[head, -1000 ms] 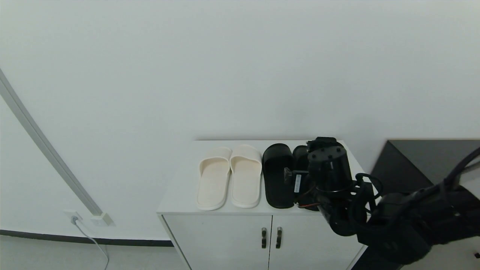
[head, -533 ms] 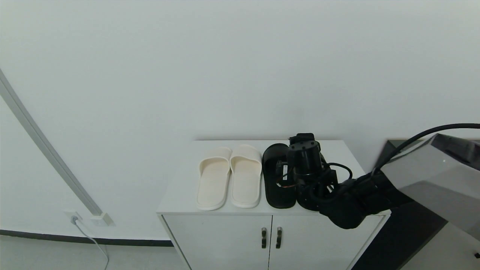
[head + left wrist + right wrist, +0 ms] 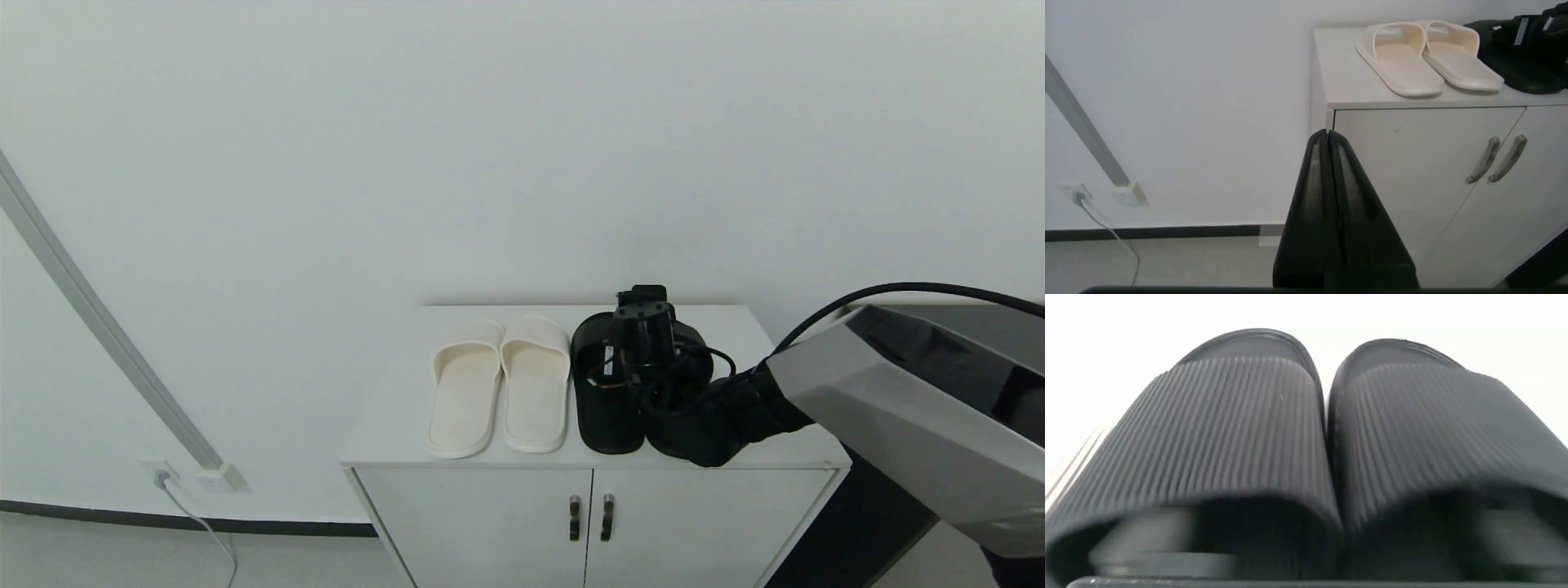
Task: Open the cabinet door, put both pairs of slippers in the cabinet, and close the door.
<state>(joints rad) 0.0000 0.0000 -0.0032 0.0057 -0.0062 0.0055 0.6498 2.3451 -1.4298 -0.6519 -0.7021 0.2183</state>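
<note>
Cabinet [image 3: 473, 523] status: both doors [image 3: 482, 531] shut, the two handles [image 3: 575, 517] side by side at the middle seam. Both pairs sit on top, toes toward the wall. The cream slippers [image 3: 522, 384] are on my left half of the top. The black slippers [image 3: 600, 408] are just beside them to my right, and the inner cream and black shoes nearly touch.

My right claw [image 3: 645, 359] is over the black pair, with the wrist above the straps and the forearm lying across the top's right front corner. The right wrist view looks straight at the two ribbed black straps, pressed together side by side. This claw is apart; whether it is closing I cannot tell.

My left claw [image 3: 1328, 155] is pressed together, nothing in it. It hangs low before the cabinet's left front corner, apart from it.

Wall socket [image 3: 161, 474] with cable sits low on the wall, well to the left of the cabinet.
</note>
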